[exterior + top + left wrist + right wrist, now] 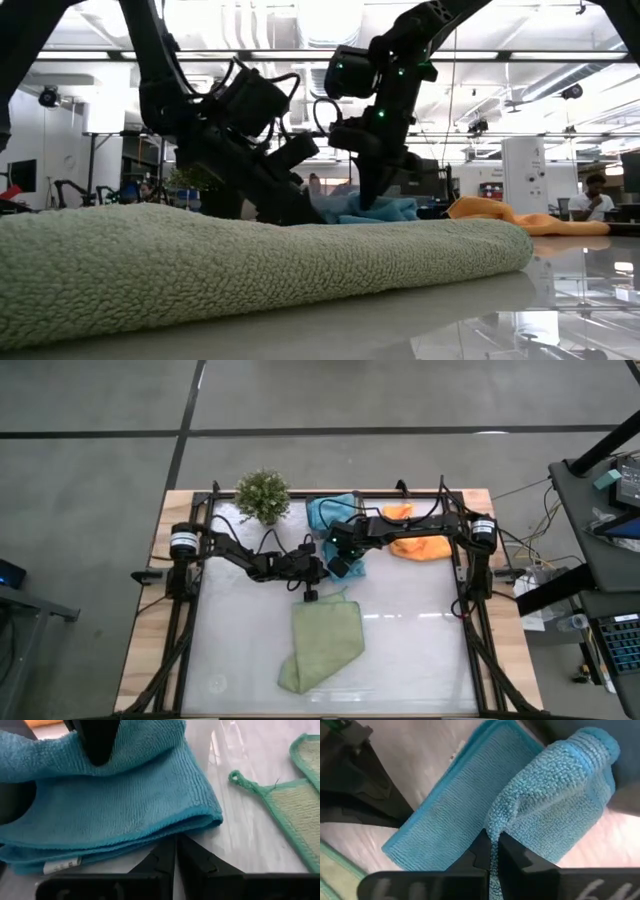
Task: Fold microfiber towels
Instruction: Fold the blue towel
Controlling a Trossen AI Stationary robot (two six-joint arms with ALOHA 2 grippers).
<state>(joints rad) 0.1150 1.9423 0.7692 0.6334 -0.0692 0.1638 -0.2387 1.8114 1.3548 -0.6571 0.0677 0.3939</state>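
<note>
On the glossy white table, a green towel is seen nearest. Beyond, the left gripper is clenched empty beside the teal towel, pinched by the right gripper. An orange towel and workshop lie behind.

From overhead we look straight down on the whole table; from tabletop height we look level across it into the room. Each wrist view sits close over a folded teal towel, which both share, seen from opposing sides
</note>
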